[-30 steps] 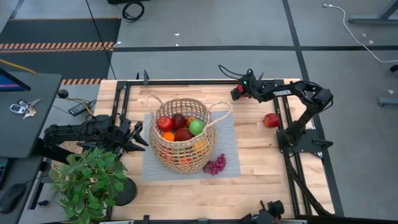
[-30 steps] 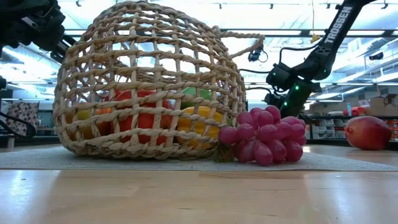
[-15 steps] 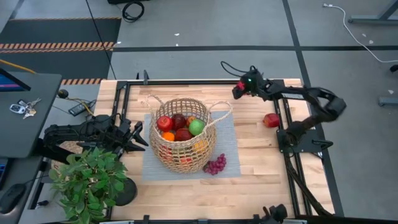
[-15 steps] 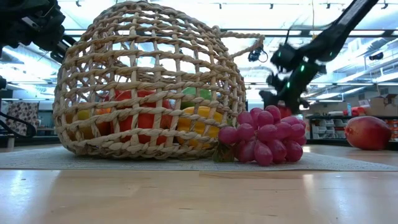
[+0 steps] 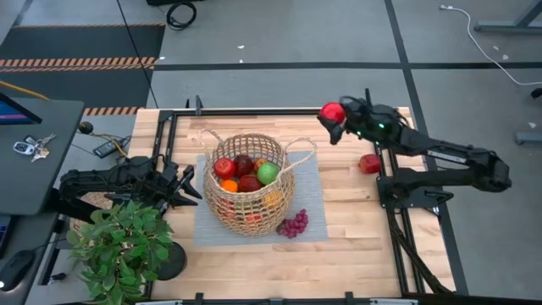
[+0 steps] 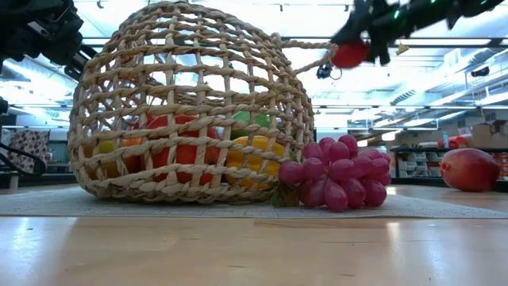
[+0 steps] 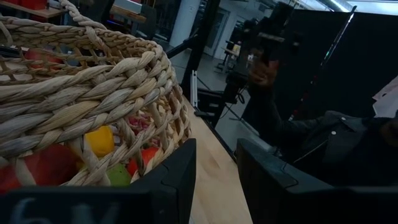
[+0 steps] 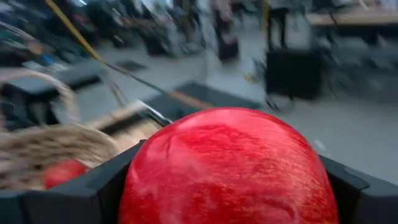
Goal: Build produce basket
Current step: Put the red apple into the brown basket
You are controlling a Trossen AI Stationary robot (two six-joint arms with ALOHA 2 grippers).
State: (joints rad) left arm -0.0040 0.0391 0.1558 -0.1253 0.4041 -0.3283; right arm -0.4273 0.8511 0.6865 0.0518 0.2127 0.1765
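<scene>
Left hand (image 5: 188,185): raised, just left of basket, fingers apart, holding nothing.
Basket (image 5: 248,217): mid counter (image 5: 356,229) on grey mat (image 5: 309,195), full of fruit.
Grapes (image 5: 293,224): on mat, touching basket's right base.
Right hand (image 5: 332,119): up high, right of basket, clamped on red apple (image 5: 333,113).
Loose apple (image 5: 368,163): on counter, far right.

You have a light wooden worktop (image 5: 347,216) with a grey mat (image 5: 309,199) laid across its middle. At the near left corner stands a potted green plant (image 5: 118,246). Left of the worktop, a dark side table (image 5: 38,161) carries a bunch of keys (image 5: 30,146). On the floor beyond the far edge, orange-and-black hazard tape (image 5: 76,62) runs along a dark mat.
</scene>
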